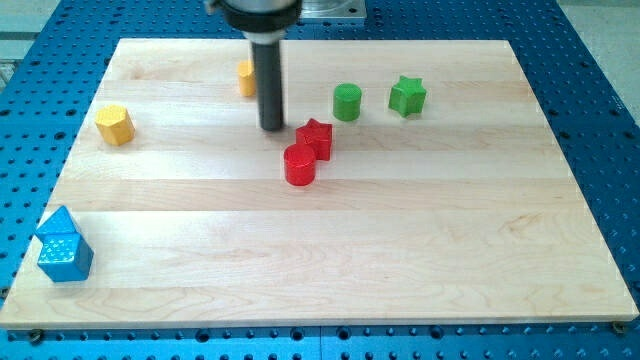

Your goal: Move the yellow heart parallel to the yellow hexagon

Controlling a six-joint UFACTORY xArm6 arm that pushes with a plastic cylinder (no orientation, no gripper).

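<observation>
The yellow hexagon [115,124] lies near the board's left edge, toward the view's top. The yellow heart [245,77] sits near the top middle, partly hidden behind my dark rod, so only its left part shows. My tip [271,128] rests on the board just below and to the right of the heart, and just left of the red star [316,137].
A red cylinder [299,165] touches the red star at its lower left. A green cylinder [347,102] and a green star [407,96] sit to the right near the top. Two blue blocks [63,246] stand at the board's lower left corner.
</observation>
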